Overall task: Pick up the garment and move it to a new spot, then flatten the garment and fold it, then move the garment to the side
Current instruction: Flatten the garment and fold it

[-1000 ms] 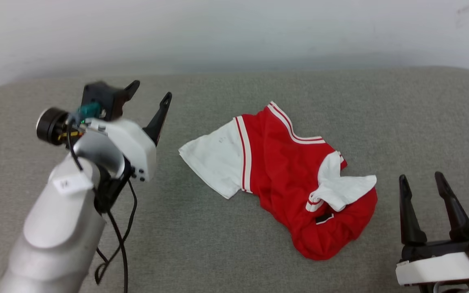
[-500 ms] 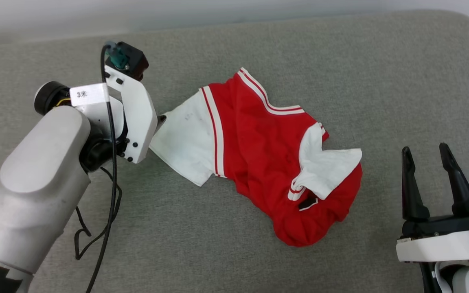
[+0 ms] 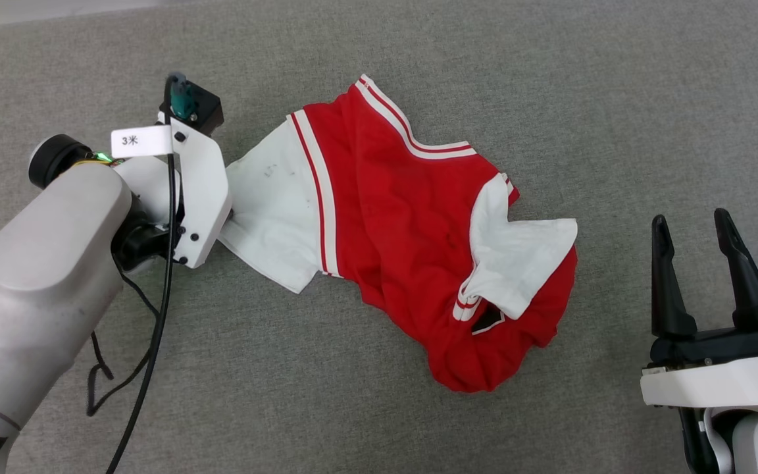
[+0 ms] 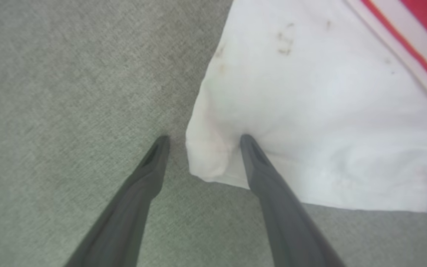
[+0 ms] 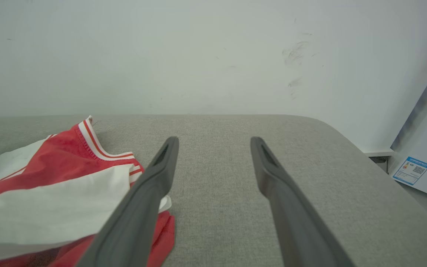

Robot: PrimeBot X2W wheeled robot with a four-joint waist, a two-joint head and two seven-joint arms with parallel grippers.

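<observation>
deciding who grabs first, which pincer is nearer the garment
Left. The left pincer straddles the garment's white sleeve edge, one finger on the cloth; the right pincer is apart, off its other end.

Bright, even, diffuse light; no glare. Head view: sharp throughout, with faint soft shadows on the grey fabric surface (image 3: 418, 421) along the garment's (image 3: 405, 224) lower edge and beside the left arm (image 3: 43, 263). Left wrist view: soft overall. The white sleeve (image 4: 310, 111) is nearly washed out, its folds barely readable, and the left pincer's (image 4: 202, 139) fingers (image 4: 272, 207) blur toward the bottom edge. Right wrist view: the right pincer's (image 5: 215, 139) fingers (image 5: 291, 222) are likewise out of focus near the lens, and the wall (image 5: 198, 55) is evenly lit.
</observation>
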